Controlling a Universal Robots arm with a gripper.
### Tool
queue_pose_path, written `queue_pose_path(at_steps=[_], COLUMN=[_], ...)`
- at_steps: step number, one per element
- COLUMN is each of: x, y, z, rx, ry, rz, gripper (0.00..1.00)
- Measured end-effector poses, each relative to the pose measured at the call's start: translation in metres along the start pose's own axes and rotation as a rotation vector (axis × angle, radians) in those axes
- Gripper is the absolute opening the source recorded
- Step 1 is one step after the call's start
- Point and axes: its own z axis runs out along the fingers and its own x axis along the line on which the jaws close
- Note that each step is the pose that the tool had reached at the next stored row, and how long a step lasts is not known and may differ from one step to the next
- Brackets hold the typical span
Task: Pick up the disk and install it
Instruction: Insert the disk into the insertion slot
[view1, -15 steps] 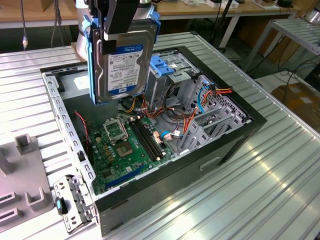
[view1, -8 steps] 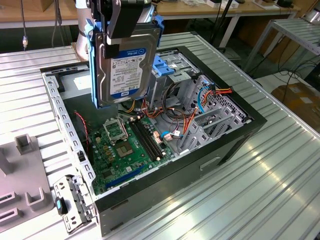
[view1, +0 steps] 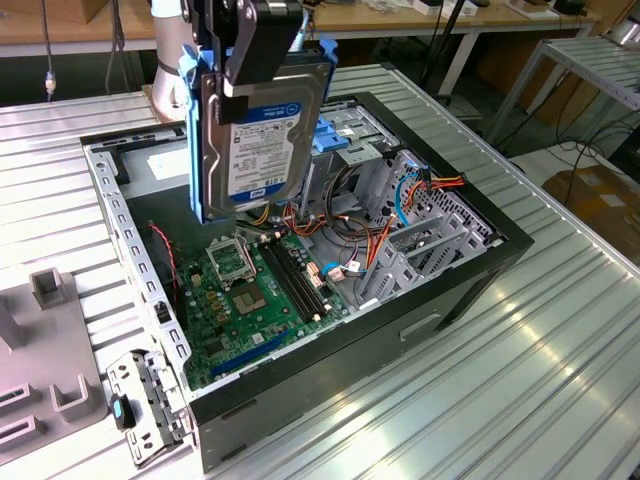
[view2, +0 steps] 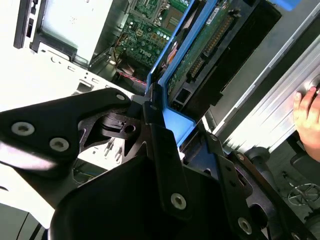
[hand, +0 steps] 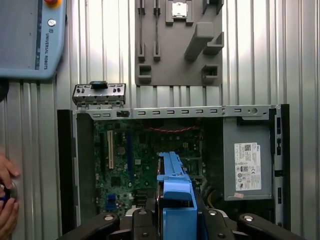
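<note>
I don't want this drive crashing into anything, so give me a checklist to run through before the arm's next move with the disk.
1. Grip: ok. The gripper clamps the disk, which hangs on edge in the exterior view.
2. Clearance: ok. The disk hangs above the motherboard, touching nothing.
3. Access: ok. The computer case lies with its side off.
4. Person clear: not ok. A hand is at the table beside the case.
5. Cables near the drive cage: cannot tell whether they block it.
</note>
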Motion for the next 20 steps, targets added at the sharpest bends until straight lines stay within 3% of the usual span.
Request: queue_pose_path(at_steps=[7,20], x=[0.0028,0.0034], y=[-0.0171,-0.0421], z=[0.0008,0.0014], rx=[0.0000,0.0000], ry=[0.0000,0.0000], rz=[0.000,0.000], gripper=[0.37,0.37])
